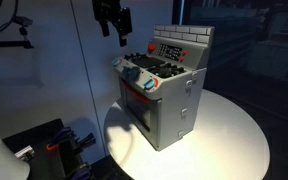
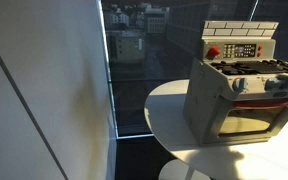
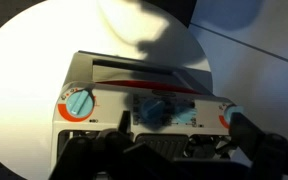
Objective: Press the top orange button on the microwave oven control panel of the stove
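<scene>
Gripper (image 1: 111, 24) hangs in the air above and off to the side of the toy stove (image 1: 166, 95), well apart from it and touching nothing. Nothing is held. The fingers (image 3: 87, 155) enter the wrist view as dark shapes along the bottom edge and are spread wide.

Wrist view, looking down on the stove front: a blue knob (image 3: 77, 104) in an orange ring sits near one end of the front strip, and a second blue knob (image 3: 229, 118) sits near the opposite end. Past them is the oven door (image 3: 144, 75) with a red handle bar (image 3: 149, 89) across it. The picture is dim and partly in shadow, so detail close to the fingers cannot be made out.

The stove stands upright on a round white table (image 2: 169, 115), near its middle. The control panel (image 2: 240, 50) rises upright at the back of the cooktop, under a brick-pattern top piece. The orange button (image 2: 213, 52) sits at one end of this panel, just beside a grid of small keys. In an exterior view a small orange spot (image 1: 150, 48) at the panel's end is clearly the same button.

Farthest back, behind the table, a window (image 2: 134, 70) shows city buildings (image 2: 129, 40).
</scene>
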Motion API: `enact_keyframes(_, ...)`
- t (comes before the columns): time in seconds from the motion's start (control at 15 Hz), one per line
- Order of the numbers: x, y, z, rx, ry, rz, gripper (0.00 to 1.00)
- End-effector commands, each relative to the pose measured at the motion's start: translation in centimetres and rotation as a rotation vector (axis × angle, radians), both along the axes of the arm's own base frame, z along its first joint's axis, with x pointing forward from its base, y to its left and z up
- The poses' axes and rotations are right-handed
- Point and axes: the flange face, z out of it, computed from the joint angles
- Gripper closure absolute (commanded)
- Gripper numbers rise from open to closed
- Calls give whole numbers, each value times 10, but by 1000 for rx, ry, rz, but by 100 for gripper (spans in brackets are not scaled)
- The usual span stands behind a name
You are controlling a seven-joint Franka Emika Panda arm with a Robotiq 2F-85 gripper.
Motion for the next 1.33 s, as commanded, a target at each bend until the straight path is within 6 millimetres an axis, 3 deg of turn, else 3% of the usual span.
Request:
enact_keyframes(0.0, 0, 0, 1, 0, 0, 0, 0)
enact_keyframes(0.73, 0, 0, 1, 0, 0, 0, 0)
enact_keyframes(1.27, 47, -9, 14, -63, -61, -125, 0)
